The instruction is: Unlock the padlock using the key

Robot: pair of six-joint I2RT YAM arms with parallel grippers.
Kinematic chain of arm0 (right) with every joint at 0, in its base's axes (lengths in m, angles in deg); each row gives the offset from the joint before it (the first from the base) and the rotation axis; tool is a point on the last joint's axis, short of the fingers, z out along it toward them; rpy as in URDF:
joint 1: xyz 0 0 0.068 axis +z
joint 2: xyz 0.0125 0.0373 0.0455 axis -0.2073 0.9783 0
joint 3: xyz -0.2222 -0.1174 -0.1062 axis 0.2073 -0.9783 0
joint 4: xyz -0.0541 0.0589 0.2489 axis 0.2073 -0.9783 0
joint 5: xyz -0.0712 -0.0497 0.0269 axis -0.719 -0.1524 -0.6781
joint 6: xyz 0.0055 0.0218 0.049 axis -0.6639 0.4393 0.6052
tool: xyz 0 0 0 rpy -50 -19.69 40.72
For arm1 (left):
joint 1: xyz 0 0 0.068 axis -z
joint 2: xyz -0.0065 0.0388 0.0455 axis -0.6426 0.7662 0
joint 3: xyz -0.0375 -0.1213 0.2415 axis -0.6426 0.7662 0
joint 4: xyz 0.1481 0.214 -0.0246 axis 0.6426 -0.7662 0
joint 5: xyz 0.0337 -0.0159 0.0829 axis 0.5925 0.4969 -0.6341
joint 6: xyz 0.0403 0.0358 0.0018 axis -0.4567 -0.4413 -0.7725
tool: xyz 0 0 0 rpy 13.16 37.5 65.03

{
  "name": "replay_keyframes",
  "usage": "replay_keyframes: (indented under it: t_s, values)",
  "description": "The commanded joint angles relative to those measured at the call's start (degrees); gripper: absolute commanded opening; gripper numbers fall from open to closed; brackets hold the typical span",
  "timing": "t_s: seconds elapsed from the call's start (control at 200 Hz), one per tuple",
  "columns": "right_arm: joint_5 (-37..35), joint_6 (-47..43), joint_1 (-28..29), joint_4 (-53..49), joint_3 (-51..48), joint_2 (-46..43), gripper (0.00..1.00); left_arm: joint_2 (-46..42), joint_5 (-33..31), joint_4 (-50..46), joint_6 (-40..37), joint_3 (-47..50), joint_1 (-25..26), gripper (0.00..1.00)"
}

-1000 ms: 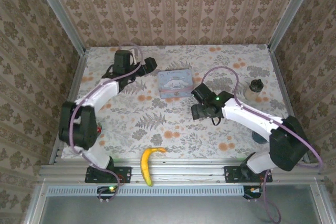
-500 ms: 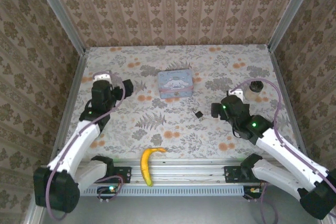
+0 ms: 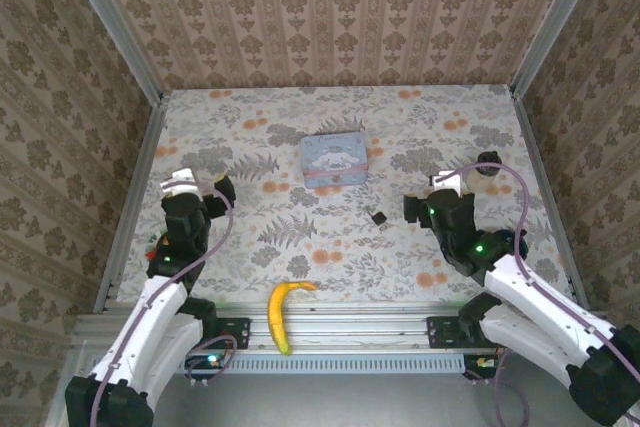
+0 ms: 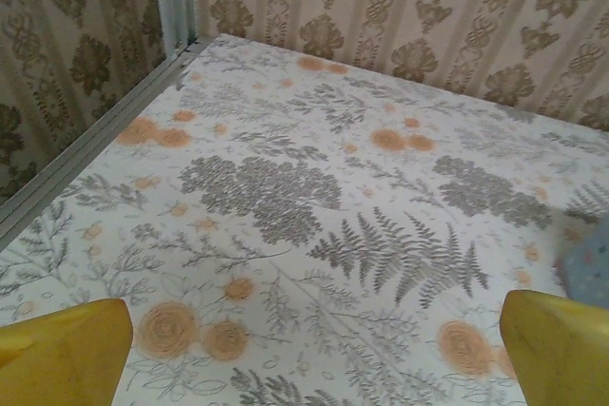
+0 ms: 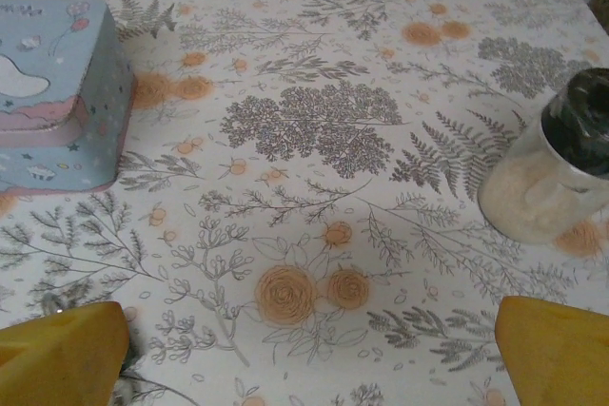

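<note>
The padlock [image 3: 379,217] is a tiny dark squarish piece lying alone on the floral table, right of centre. I cannot make out the key against the pattern. My right gripper [image 3: 414,208] hovers just right of the padlock, apart from it. In the right wrist view its yellow fingertips [image 5: 59,360] stand wide apart over bare cloth, so the right gripper [image 5: 304,358] is open and holds nothing. My left gripper [image 3: 221,191] is at the left side of the table, far from the padlock. In the left wrist view the left gripper [image 4: 309,358] is open too, with only cloth between its fingertips [image 4: 63,354].
A pale blue cartoon tin [image 3: 334,160] [image 5: 52,92] sits at the centre back. A jar with a dark lid [image 3: 487,169] [image 5: 561,173] stands at the right. A banana [image 3: 283,313] lies at the near edge. Patterned walls close in three sides.
Both arms have drawn back from the middle toward the sides. The padlock, earlier covered by the right gripper, now lies in plain view. Both grippers stayed open.
</note>
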Motion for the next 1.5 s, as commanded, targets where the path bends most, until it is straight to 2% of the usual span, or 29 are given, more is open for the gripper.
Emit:
replay_keyframes:
  t_s: [0.0, 0.12, 0.315, 0.54, 0.655, 0.795, 1.085, 1.495]
  values:
    - [-4.4, -6.2, -0.6, 11.1, -1.4, 1.9, 1.00, -0.1, -3.9, 5.5, -2.9, 3.0, -1.1, 1.00]
    - [-4.0, -7.8, -2.4, 14.5, -1.2, 4.5, 1.00, 1.6, -2.8, 10.2, -4.2, 5.3, -2.7, 1.00]
    - [0.8, -8.6, -6.7, 19.4, -1.6, 6.8, 1.00, 6.9, 0.4, 15.9, -6.5, 6.1, -6.5, 1.00]
    - [5.4, -9.4, -12.1, 25.0, -4.0, 7.3, 1.00, 12.6, 10.8, 22.0, -9.9, 5.8, -12.5, 1.00]
    - [6.8, -9.4, -14.6, 26.6, -4.9, 7.1, 1.00, 15.9, 13.0, 23.6, -11.9, 5.9, -15.1, 1.00]
    - [8.7, -9.1, -16.9, 28.3, -6.1, 7.0, 1.00, 20.5, 17.5, 30.0, -14.1, 7.8, -18.0, 1.00]
    - [10.7, -8.9, -19.1, 32.4, -9.2, 6.3, 1.00, 28.8, 27.1, 42.3, -16.1, 9.2, -18.9, 1.00]
    - [12.5, -9.1, -20.5, 37.2, -11.2, 7.3, 1.00, 37.9, 28.8, 55.3, -17.3, 9.1, -18.9, 1.00]
